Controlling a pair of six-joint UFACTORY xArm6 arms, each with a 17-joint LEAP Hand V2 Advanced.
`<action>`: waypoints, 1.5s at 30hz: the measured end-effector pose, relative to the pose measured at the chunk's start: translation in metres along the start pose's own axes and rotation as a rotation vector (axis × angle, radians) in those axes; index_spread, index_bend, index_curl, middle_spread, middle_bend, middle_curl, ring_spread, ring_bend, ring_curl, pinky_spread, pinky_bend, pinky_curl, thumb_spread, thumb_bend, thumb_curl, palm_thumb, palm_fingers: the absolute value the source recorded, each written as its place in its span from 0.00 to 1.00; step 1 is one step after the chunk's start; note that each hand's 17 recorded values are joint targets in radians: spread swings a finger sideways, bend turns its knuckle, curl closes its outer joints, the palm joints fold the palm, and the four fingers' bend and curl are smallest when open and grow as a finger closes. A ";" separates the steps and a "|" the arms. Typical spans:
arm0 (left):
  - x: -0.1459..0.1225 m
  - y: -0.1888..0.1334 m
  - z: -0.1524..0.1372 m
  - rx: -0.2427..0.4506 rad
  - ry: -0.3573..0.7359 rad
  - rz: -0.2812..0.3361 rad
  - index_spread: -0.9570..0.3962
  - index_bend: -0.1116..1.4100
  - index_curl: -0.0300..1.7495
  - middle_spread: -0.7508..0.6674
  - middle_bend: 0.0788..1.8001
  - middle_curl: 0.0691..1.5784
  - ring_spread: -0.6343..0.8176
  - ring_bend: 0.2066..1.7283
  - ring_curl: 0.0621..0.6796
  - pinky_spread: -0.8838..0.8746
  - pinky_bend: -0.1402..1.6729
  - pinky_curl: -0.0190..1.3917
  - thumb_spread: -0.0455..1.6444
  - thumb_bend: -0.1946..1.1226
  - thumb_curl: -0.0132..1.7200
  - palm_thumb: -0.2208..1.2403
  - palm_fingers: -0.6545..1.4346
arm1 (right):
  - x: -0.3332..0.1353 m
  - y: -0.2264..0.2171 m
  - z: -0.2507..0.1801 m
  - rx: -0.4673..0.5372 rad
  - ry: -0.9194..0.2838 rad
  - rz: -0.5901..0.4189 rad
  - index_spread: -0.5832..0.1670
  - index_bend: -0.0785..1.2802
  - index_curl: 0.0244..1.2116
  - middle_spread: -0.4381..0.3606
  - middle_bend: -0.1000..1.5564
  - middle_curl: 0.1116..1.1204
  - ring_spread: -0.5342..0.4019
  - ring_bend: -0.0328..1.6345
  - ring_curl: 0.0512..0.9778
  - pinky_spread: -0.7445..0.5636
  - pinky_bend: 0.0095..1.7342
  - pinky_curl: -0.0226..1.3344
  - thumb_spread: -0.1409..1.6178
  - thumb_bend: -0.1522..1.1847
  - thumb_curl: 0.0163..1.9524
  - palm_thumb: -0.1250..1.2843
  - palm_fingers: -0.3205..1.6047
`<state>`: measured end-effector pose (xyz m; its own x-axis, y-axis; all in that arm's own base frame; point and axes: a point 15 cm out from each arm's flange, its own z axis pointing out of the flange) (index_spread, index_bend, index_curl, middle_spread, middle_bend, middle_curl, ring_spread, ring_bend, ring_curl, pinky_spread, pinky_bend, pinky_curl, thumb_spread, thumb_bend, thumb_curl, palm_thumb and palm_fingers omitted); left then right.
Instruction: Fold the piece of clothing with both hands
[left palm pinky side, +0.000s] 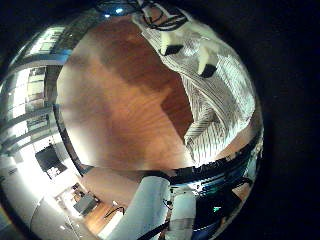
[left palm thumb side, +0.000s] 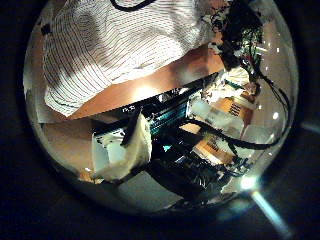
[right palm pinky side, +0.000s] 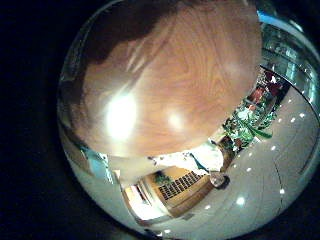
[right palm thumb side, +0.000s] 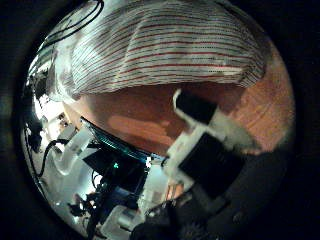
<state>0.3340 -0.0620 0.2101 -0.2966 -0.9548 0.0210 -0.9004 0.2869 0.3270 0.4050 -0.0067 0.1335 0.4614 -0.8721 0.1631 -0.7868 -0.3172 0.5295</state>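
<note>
In the left little finger side palm view it lies along the table's edge (left palm pinky side: 225, 95), and my left hand (left palm pinky side: 190, 45) is at the cloth there. In the right thumb side palm view the clothing (right palm thumb side: 160, 50) lies a little away from my right hand (right palm thumb side: 205, 135), whose finger reaches out straight over bare wood and holds nothing.
The table's edge (left palm thumb side: 150, 85) runs just past the clothing's hem, with robot equipment (left palm thumb side: 170, 140) below it. The same edge shows in the right thumb side palm view (right palm thumb side: 110, 135). Room floor and furniture (right palm pinky side: 190, 180) lie beyond.
</note>
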 end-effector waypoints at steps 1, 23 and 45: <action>0.000 0.001 -0.001 -0.005 0.000 0.000 0.73 0.19 0.24 0.71 0.06 0.17 0.64 0.33 0.33 0.75 0.31 0.28 0.70 0.13 0.19 0.41 0.35 | 0.001 0.000 0.002 -0.004 -0.001 0.001 0.23 0.26 0.33 0.24 0.37 0.36 0.27 0.49 0.30 0.47 0.33 0.21 0.66 0.11 0.20 0.60 0.74; 0.017 0.012 0.035 -0.098 0.018 0.065 0.71 0.19 0.24 0.70 0.06 0.15 0.63 0.32 0.29 0.75 0.30 0.26 0.70 0.13 0.19 0.40 0.37 | 0.110 0.063 -0.002 0.061 -0.030 0.228 0.20 0.68 0.76 0.26 0.74 0.72 0.33 0.82 0.62 0.36 0.75 0.47 0.73 0.12 0.28 0.81 0.74; -0.011 0.004 0.051 -0.067 0.089 0.005 0.70 0.19 0.22 0.67 0.06 0.16 0.55 0.34 0.30 0.69 0.31 0.26 0.71 0.13 0.19 0.40 0.38 | -0.037 0.071 -0.179 0.370 0.207 -0.043 0.23 0.68 0.88 0.28 0.75 0.81 0.35 0.84 0.65 0.38 0.76 0.52 0.73 0.11 0.32 0.83 0.72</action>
<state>0.3177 -0.0468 0.1632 -0.2684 -0.9575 0.1059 -0.8750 0.2883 0.3889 0.4053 0.0696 0.3147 0.5397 -0.7739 0.3314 -0.8419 -0.4968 0.2109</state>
